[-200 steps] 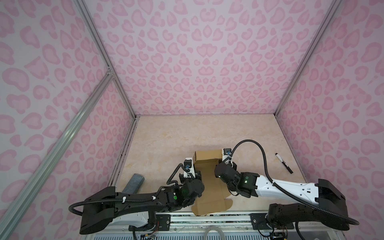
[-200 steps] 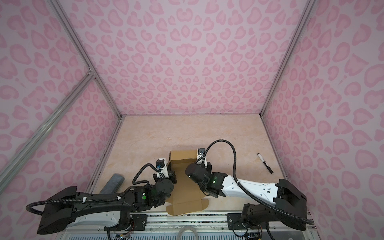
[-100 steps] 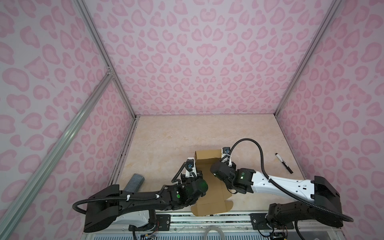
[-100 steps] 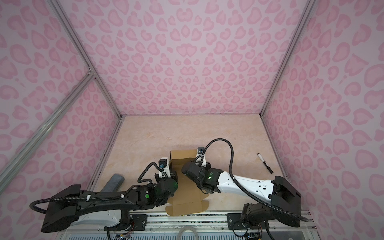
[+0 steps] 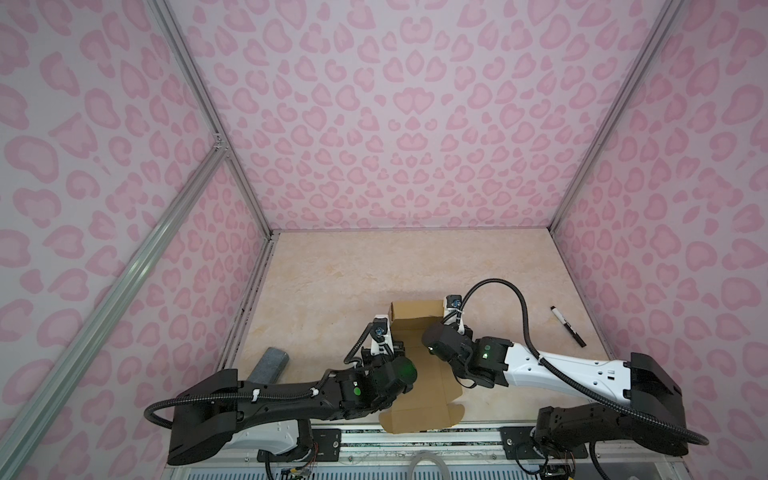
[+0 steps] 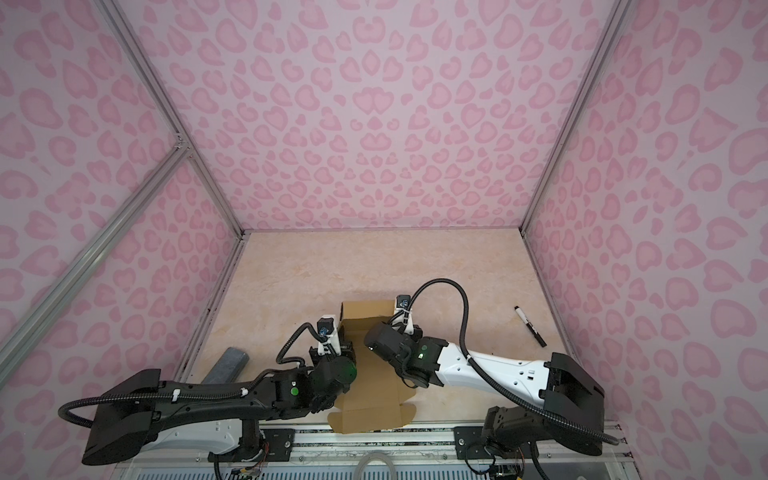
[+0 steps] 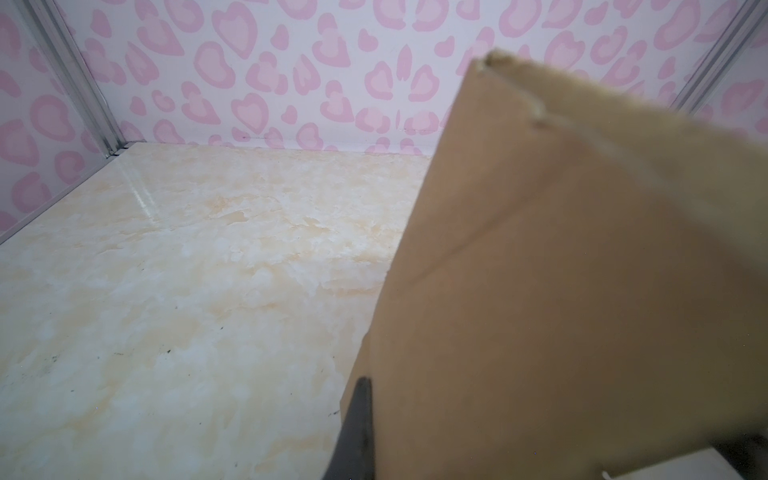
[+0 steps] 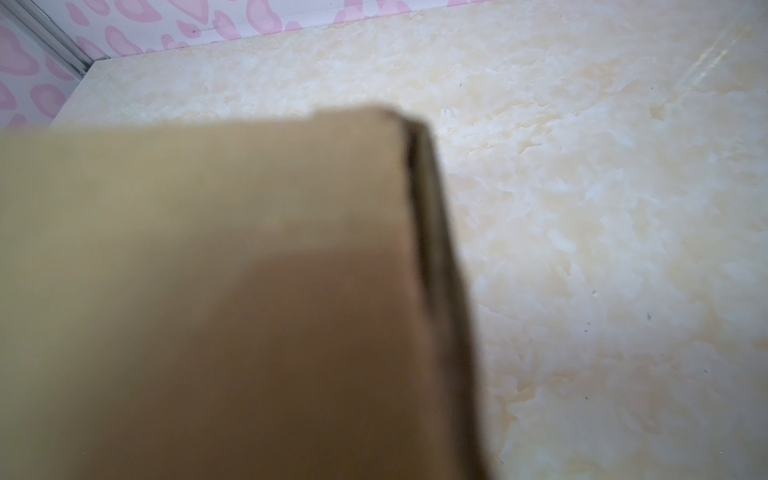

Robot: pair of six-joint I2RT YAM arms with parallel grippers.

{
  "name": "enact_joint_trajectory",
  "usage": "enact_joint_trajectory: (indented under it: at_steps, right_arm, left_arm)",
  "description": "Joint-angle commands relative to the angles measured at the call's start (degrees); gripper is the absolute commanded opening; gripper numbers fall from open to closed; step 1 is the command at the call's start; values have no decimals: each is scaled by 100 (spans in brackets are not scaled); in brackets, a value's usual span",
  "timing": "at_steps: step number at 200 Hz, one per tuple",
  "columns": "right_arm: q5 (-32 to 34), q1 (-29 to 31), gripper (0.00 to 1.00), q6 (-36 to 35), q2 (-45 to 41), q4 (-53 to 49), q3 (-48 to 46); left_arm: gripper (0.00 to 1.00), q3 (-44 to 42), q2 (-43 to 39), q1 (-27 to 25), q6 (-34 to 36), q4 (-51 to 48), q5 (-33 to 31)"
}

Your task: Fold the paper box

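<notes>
One paper box (image 7: 582, 291) panel sits inside the left end effector (image 5: 392, 345).

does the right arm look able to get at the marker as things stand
Probably yes. The marker lies alone on bare table beside the right arm, nothing between them; the arm is bent inward over the box, so it would have to swing out.

Walls: white panels with pink heart-like spots (image 5: 411, 124), closing three sides.
Frame: silver aluminium posts (image 5: 582, 174) at both back corners of the desk; one slanted silver bar (image 5: 124, 282) across the left wall.
Desk: glossy cream marbled surface (image 5: 353, 270).
Light: soft, even.
</notes>
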Motion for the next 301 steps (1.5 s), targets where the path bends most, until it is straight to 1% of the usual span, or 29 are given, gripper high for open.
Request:
enact_joint_trajectory:
  at_steps: [1,12,28,60,71,75,85,100,113,125,144,163,175,188,196,232,242,255,272,301]
  right_arm:
    - [-106,1,16,13,-40,91,-64]
    - [-107,-4,18,25,-50,76,-69]
    - [-108,2,25,39,-68,58,-83]
    - [-119,-1,34,44,-110,40,-79]
    - [-146,3,38,39,-136,32,-91]
    - [-176,2,42,35,-155,25,-85]
    - [-228,10,47,22,-191,-4,-91]
    - [-250,32,50,-30,-271,24,-138]
    - [-220,32,50,-24,-320,120,-241]
    - [-144,20,44,9,-335,252,-376]
    - [-225,-35,42,22,-325,337,-462]
    - [-172,-81,33,-11,-366,363,-475]
    - [-189,-147,23,-47,-398,465,-532]
    - [-327,-264,8,-81,-382,554,-565]
    - [-354,-300,0,-101,-340,524,-527]
    - [-86,-350,0,129,-12,-220,-125]
    - [91,-355,0,289,90,-541,22]
    - [158,-433,0,558,183,-883,169]
    - [258,-476,0,697,222,-1028,272]
    - [197,-493,0,953,191,-984,324]
  left_arm:
    - [4,86,16,15,-199,256,104]
    - [4,109,33,16,-221,256,113]
    - [4,141,50,26,-243,48,111]
    - [4,189,85,49,-283,-65,121]
    - [4,211,101,59,-312,-112,129]
    - [4,209,108,58,-313,-127,130]
    - [4,233,129,71,-339,-172,139]
    - [4,266,165,78,-379,-219,148]
    - [4,277,172,80,-401,-219,166]
    - [4,298,192,80,-402,-236,174]
    - [4,321,196,92,-392,-255,185]
    - [4,299,158,93,-401,-272,183]
    - [4,305,148,89,-406,-280,183]
    - [4,350,173,94,-402,-306,192]
    - [4,373,196,93,-401,-320,200]
    - [4,561,331,93,-423,-429,260]
    - [4,589,349,91,-428,-447,279]
    - [4,619,358,93,-445,-478,288]
    - [4,681,405,88,-466,-532,315]
    - [4,748,479,92,-528,-566,381]
